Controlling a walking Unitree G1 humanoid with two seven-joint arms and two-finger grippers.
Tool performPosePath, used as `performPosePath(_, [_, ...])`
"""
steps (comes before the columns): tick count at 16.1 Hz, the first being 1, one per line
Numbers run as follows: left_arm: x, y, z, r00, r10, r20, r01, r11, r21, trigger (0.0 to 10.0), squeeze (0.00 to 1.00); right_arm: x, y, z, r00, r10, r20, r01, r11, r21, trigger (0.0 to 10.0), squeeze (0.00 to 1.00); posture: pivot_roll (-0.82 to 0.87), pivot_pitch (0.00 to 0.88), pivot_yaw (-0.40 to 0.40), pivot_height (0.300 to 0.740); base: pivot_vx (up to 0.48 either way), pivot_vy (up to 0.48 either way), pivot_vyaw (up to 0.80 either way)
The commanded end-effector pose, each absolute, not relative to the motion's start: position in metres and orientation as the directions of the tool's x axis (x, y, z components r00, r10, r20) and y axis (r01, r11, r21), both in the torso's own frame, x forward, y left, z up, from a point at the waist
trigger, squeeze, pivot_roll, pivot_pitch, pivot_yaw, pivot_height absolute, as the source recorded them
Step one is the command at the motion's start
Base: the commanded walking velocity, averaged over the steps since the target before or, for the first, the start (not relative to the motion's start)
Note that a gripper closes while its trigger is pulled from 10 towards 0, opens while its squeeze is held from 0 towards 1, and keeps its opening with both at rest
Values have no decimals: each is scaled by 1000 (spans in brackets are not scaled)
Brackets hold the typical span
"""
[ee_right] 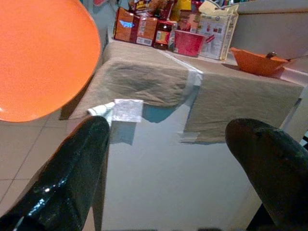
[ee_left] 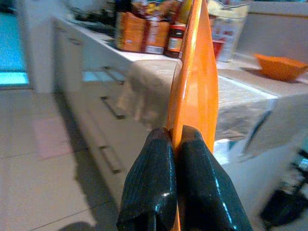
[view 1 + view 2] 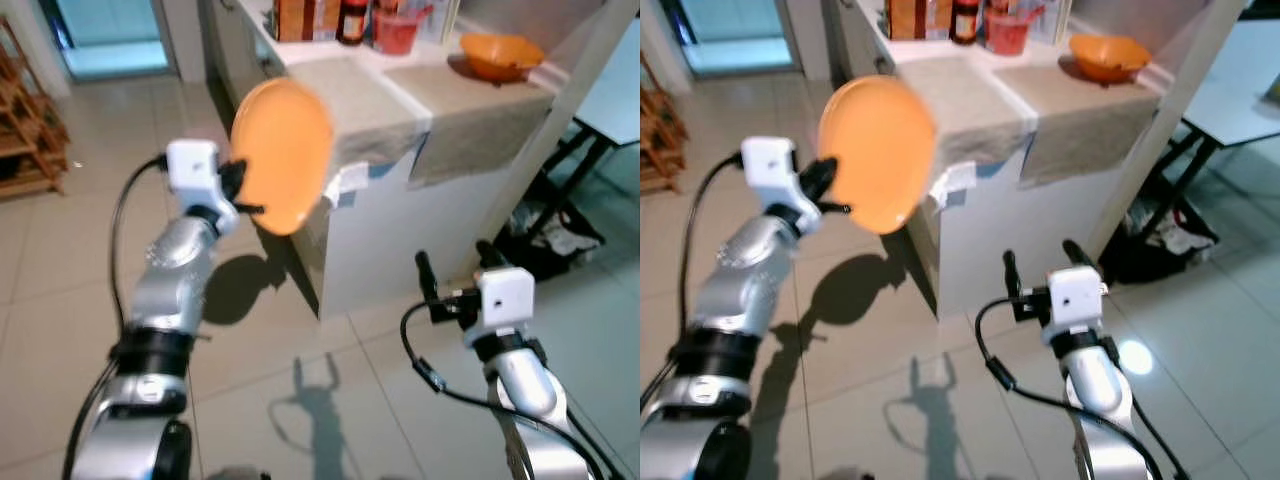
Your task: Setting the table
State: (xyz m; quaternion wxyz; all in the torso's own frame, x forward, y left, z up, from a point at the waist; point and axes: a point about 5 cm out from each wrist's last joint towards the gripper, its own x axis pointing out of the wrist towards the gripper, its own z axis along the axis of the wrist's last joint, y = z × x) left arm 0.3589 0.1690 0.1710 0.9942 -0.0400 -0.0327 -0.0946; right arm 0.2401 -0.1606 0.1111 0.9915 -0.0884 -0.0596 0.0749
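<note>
An orange plate is held up on edge in the air, its face turned toward the head camera, at about ten o'clock from the near corner of a white counter and above the tiled floor. The left gripper pinches the plate's lower rim at roughly eight o'clock on the disc; in the left wrist view its two black fingers are closed tight against either side of the thin rim, with the plate rising straight up between them. Just beyond the plate, at two o'clock from it, two beige placemats lie side by side on the counter top, their front edges draped over the side. An orange bowl sits at the far right end of the mats, and a red cup, jars and boxes stand along the back. The right gripper is low at five o'clock in the head views, near the counter's side, its fingers spread wide apart and holding nothing. A wooden rack stands at nine o'clock.
</note>
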Motion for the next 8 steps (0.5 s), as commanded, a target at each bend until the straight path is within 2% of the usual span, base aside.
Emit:
performPosePath(1, [360, 152, 182, 965, -235, 119, 243, 969, -56, 0, 0, 239, -168, 108, 987, 139, 82, -121, 974, -193, 10000, 0, -81, 0, 9, 740, 0, -480, 500])
performPosePath(8, [358, 141, 178, 964, -249, 93, 252, 968, -19, 0, 0, 239, -168, 105, 989, 134, 64, -119, 972, -204, 10000, 0, -84, 0, 13, 740, 0, -471, 484])
